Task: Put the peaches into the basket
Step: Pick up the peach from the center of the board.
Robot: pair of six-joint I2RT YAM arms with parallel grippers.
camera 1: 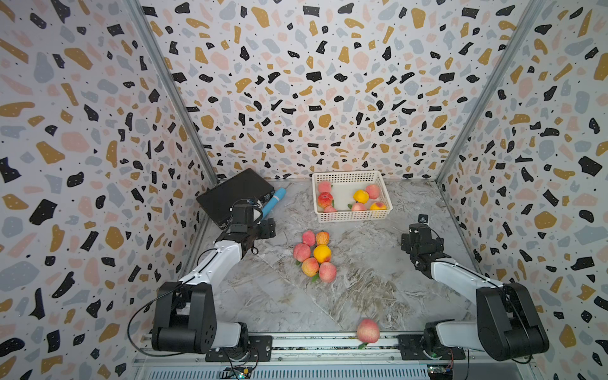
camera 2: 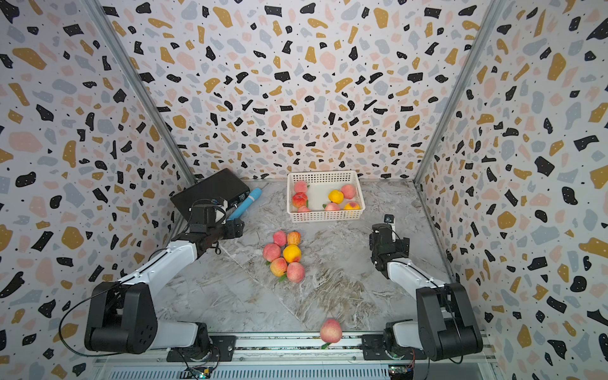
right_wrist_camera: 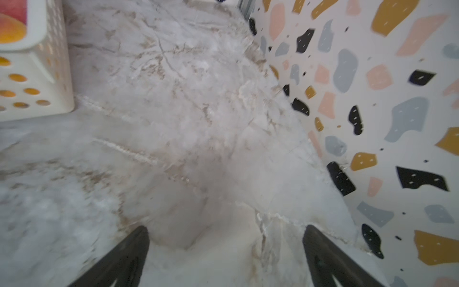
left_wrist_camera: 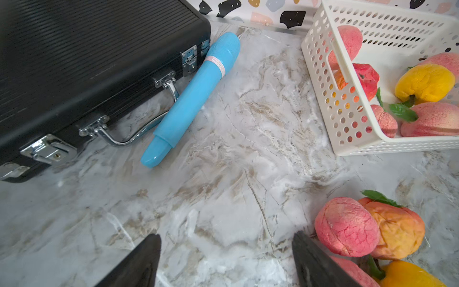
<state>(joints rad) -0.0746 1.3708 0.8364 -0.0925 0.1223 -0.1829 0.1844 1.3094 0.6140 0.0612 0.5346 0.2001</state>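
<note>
Looking down on the marbled worktop (camera 1: 362, 296), you can judge the task about half done from the fruit count. Black case (camera 1: 233, 194) at 10 o'clock: no part of the job. Basket (camera 1: 353, 215) at 12 to 1 o'clock, near the far wall: seven peaches (camera 1: 361, 196) lie inside along its two sides, leaving the middle free.

Left gripper (left_wrist_camera: 227, 248) at 9 o'clock: jaws well apart, nothing between them. In the left wrist view one finger (left_wrist_camera: 315, 263) stands just beside a pink fruit. Right gripper (right_wrist_camera: 227, 238) at 3 o'clock: jaws spread wide and empty over bare worktop, near a basket corner.

Cluster (camera 1: 315, 255) at centre: six fruits, each touching a neighbour. Lone peach (camera 1: 367, 330) at 6 o'clock, on the front edge and overlapping the rail (camera 1: 312, 342). Blue cylinder (camera 1: 273, 202) lies beside the case, near your left gripper.

Hazards, as judged:
- If you close on one fruit of the cluster, a jaw will likely shove its neighbours and send them rolling.
- A nudge to the lone peach may tip it off the front.
- A wide swing of the left arm could strike the cylinder.
- A low release could knock the light basket.
</note>
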